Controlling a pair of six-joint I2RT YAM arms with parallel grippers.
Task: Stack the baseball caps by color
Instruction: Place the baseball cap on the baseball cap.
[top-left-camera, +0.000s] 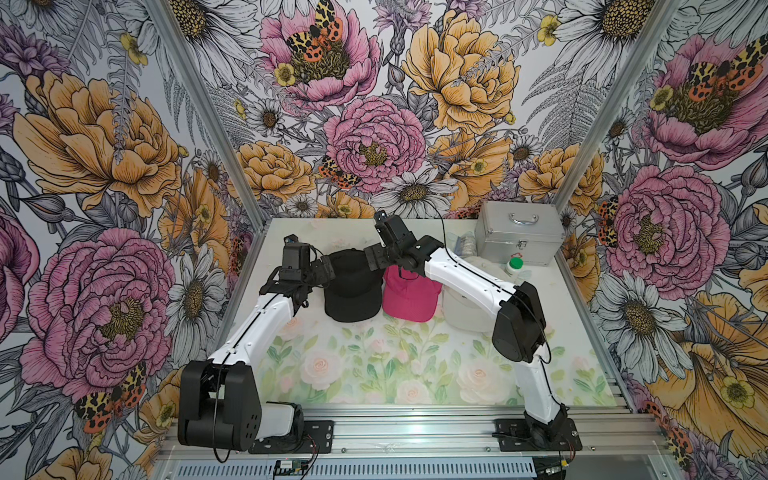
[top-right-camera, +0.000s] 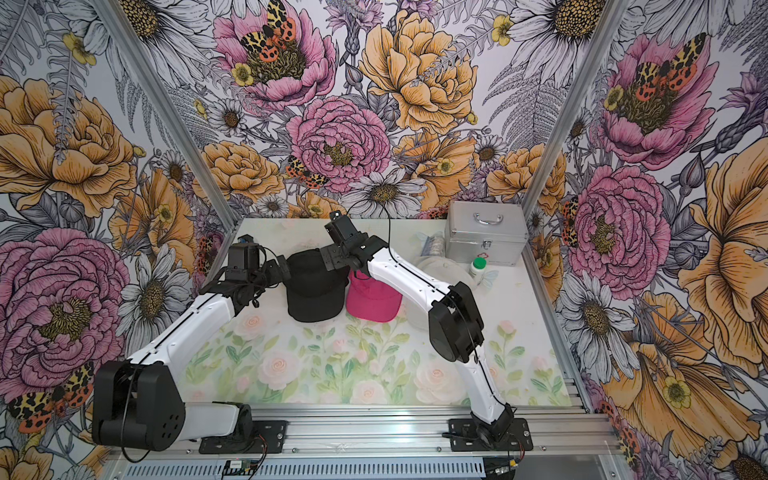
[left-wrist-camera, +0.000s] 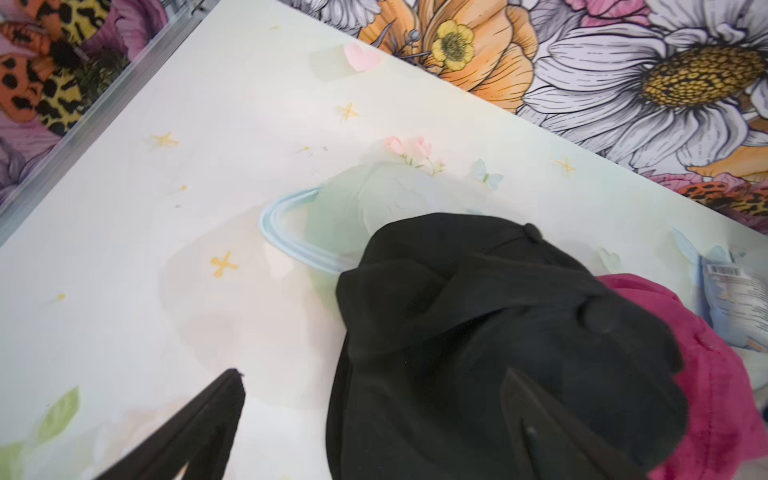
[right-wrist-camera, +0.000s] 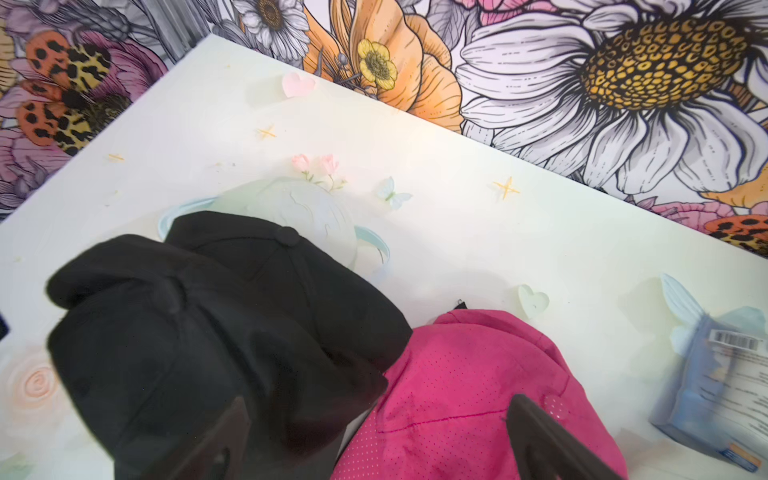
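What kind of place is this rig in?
Probably a purpose-built data-collection booth: floral wall panels in an aluminium frame, left arm and right arm bolted to a rail, printed floral table.

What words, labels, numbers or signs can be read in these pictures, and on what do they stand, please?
None can be read.
Blue packet: barcode and small print, too blurred.
Silver case: small red sign, too small.
Black caps, pink cap: no lettering visible.
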